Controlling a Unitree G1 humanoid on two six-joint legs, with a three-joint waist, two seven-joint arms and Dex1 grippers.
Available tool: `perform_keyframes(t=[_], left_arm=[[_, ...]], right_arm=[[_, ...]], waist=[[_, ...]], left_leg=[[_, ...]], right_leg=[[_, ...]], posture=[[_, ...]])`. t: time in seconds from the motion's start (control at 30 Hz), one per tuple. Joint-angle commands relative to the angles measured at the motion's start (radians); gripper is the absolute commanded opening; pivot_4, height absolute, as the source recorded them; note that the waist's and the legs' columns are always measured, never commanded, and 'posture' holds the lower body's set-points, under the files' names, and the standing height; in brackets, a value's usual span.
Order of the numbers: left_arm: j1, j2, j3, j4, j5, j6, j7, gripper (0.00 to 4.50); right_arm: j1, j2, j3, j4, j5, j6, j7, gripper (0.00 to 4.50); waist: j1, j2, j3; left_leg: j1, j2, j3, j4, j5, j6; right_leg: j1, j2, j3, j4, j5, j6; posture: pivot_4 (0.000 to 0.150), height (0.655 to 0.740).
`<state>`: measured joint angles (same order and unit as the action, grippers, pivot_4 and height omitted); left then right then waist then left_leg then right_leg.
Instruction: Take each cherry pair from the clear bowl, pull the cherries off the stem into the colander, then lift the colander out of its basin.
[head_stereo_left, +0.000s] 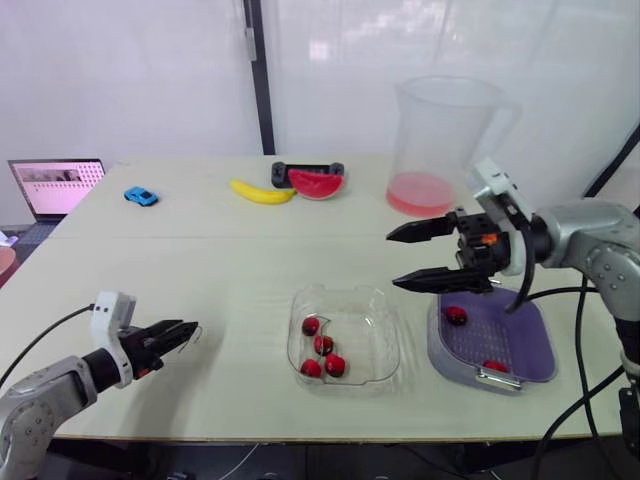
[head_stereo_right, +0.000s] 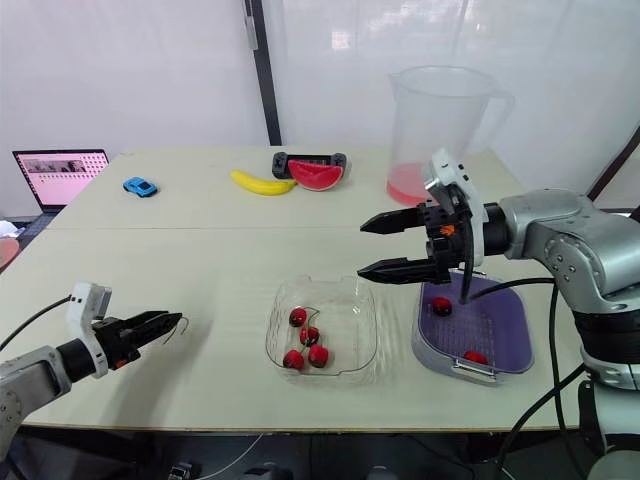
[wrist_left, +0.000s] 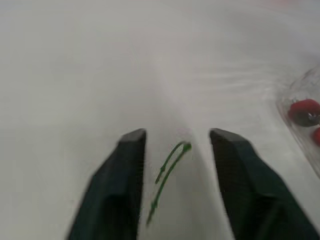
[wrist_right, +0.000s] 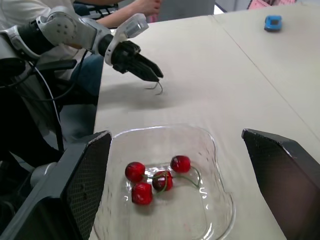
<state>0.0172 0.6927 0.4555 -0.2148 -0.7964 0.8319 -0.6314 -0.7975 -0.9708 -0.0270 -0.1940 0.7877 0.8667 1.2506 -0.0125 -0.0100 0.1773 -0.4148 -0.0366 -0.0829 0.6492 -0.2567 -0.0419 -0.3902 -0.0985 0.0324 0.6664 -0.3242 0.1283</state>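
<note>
Cherries (head_stereo_left: 323, 345) — four sat in the clear bowl (head_stereo_left: 385, 340), two more in the colander (head_stereo_left: 530, 350) at its 3 o'clock. Right gripper (head_stereo_left: 392, 261) hung spread wide above the bowl's 2 o'clock; left gripper (head_stereo_left: 192, 333) at 9 o'clock, spread around a bare stem (wrist_left: 167, 170). Risk — tangled stems, both pairs snagged at once.

Bright, even, diffuse light from the far side; faint shadows on the table (head_stereo_left: 200, 250).
</note>
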Motion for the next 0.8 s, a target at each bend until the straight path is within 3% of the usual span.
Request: perform_keyframes(t=[0.03, 0.07, 0.33, 0.47, 0.7, 0.8], left_arm=[[-0.016, 0.013, 0.043, 0.010, 0.002, -0.047, -0.025, 3.92], [-0.025, 0.018, 0.051, 0.010, -0.006, -0.047, -0.026, 4.44], [-0.085, 0.096, 0.083, -0.044, -0.106, 0.012, -0.088, 4.44], [-0.211, 0.156, -0.001, -0.063, -0.130, 0.037, -0.150, 4.44], [-0.397, 0.336, -0.156, -0.087, -0.122, -0.003, -0.484, 4.44], [-0.564, 0.339, -0.246, -0.015, -0.071, -0.034, -0.531, 4.44]], right_arm=[[-0.005, -0.031, -0.051, -0.013, 0.003, -0.009, 0.009, 4.50], [-0.003, -0.037, -0.055, -0.012, 0.003, -0.009, 0.011, 4.50], [0.034, -0.141, -0.107, 0.009, -0.009, -0.009, 0.048, 4.50], [0.076, -0.182, -0.153, -0.013, -0.006, 0.012, 0.016, 4.50], [0.320, -0.326, -0.368, -0.074, 0.000, 0.122, 0.024, 4.50], [0.447, -0.359, -0.471, -0.087, -0.028, 0.122, 0.042, 4.50]], waist=[[0.000, 0.000, 0.000], [0.001, 0.000, 0.000], [0.003, 0.000, 0.000], [0.003, 0.000, 0.000], [-0.001, 0.001, 0.000], [0.003, 0.001, 0.001]], left_leg=[[0.000, 0.000, 0.000, 0.000, 0.000, 0.000], [0.000, 0.000, 0.000, 0.000, 0.000, 0.000], [0.000, 0.000, 0.000, -0.001, 0.000, 0.000], [0.000, 0.000, 0.000, -0.001, 0.000, 0.000], [-0.002, 0.000, 0.001, -0.002, 0.000, 0.000], [-0.002, 0.000, 0.002, -0.001, 0.000, 0.000]], right_leg=[[0.000, 0.000, 0.000, 0.000, 0.000, 0.000], [0.000, 0.000, 0.000, 0.000, 0.000, 0.000], [-0.001, -0.001, 0.000, 0.000, 0.000, 0.000], [0.000, -0.001, -0.001, 0.000, 0.000, 0.000], [-0.002, 0.000, 0.000, -0.001, 0.000, 0.000], [0.000, 0.001, -0.001, -0.001, 0.000, 0.000]], posture=[[0.150, 0.7400], [0.150, 0.7400], [0.150, 0.7400], [0.150, 0.7400], [0.150, 0.7400], [0.150, 0.7400]])
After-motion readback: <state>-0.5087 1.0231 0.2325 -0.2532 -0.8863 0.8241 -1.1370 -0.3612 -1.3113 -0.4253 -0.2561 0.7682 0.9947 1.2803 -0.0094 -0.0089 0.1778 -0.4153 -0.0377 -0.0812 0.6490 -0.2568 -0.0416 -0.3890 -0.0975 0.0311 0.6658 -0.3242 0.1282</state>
